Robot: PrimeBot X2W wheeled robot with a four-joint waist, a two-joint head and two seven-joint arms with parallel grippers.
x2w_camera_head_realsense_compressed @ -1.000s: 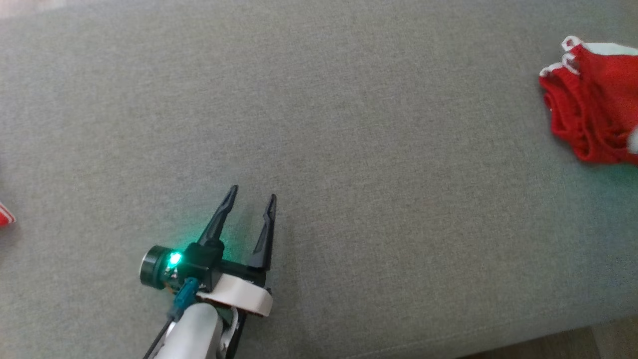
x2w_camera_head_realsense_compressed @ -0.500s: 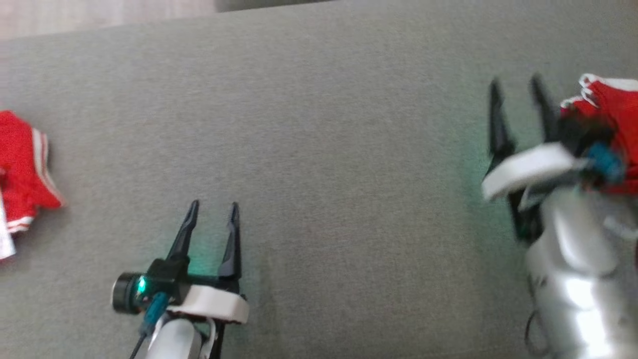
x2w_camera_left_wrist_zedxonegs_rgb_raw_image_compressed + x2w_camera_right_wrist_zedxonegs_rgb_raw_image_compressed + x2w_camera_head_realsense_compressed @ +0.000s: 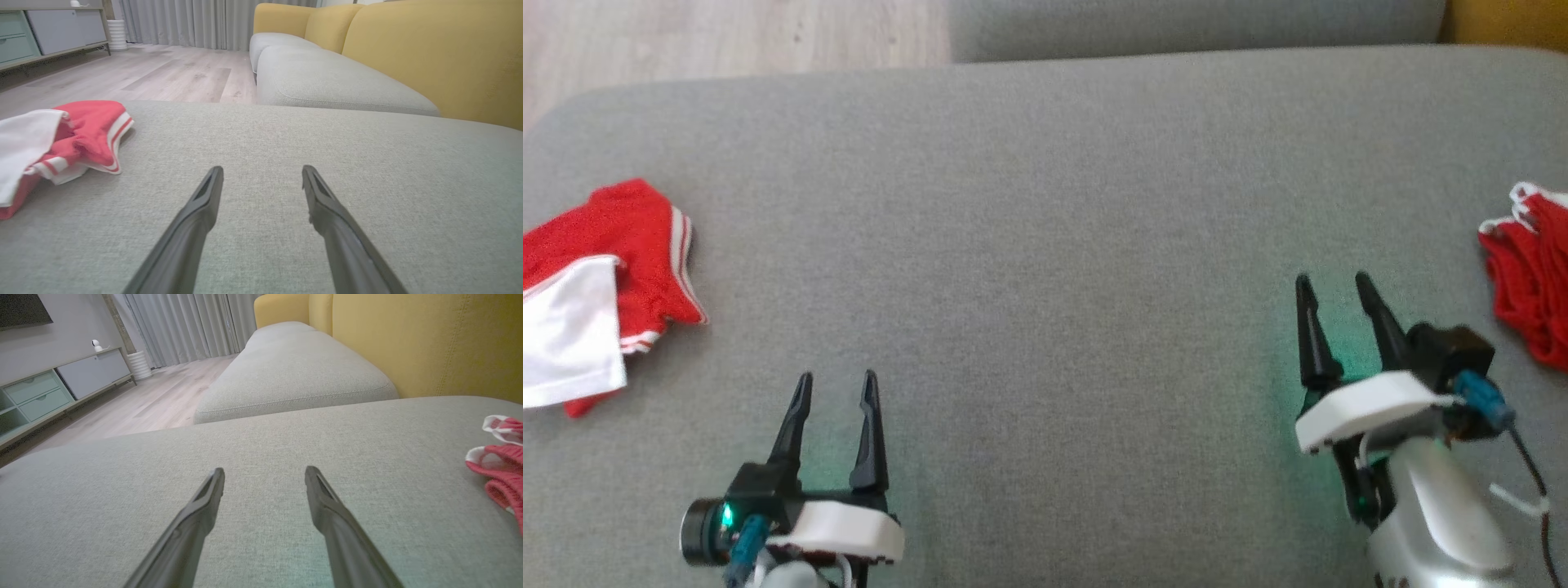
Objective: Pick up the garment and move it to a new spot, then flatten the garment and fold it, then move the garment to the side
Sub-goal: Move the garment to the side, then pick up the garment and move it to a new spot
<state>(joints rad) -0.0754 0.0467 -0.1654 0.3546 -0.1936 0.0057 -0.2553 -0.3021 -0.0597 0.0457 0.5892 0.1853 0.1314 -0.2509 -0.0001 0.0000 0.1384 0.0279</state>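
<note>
Grey woven seat cushion [image 3: 1045,245] runs the full width of the head view and carries everything noted here.

Left gripper [image 3: 837,377]: near the cushion's front edge, left of centre. Fingers point toward the far edge, spread apart, nothing between them. A green lamp [image 3: 725,514] glows on its body. In its own wrist view the left gripper [image 3: 262,171] has bare cushion [image 3: 261,139] showing in the gap.

Right gripper [image 3: 1333,282]: toward the right end of the cushion, set further from the front edge than the left one. Fingers parted, empty. In its wrist view the right gripper [image 3: 264,471] frames plain grey fabric [image 3: 286,428].

Red and white garment [image 3: 629,237]: at the cushion's left edge, well apart from the left gripper. It is red with white stripes along its hem, and a white panel [image 3: 568,343] lies folded over it. The left wrist view shows the same piece [image 3: 90,122] lying loosely rumpled.

Red garment [image 3: 1531,286]: at the cushion's right edge, bunched, white trim at its top, partly cut off by the frame. It is near the right gripper but not touching it. The right wrist view shows it [image 3: 500,473] at the frame's right edge.

Beyond the far edge: a second grey seat [image 3: 294,371], a yellow backrest [image 3: 408,339], pale wood floor [image 3: 163,73].
</note>
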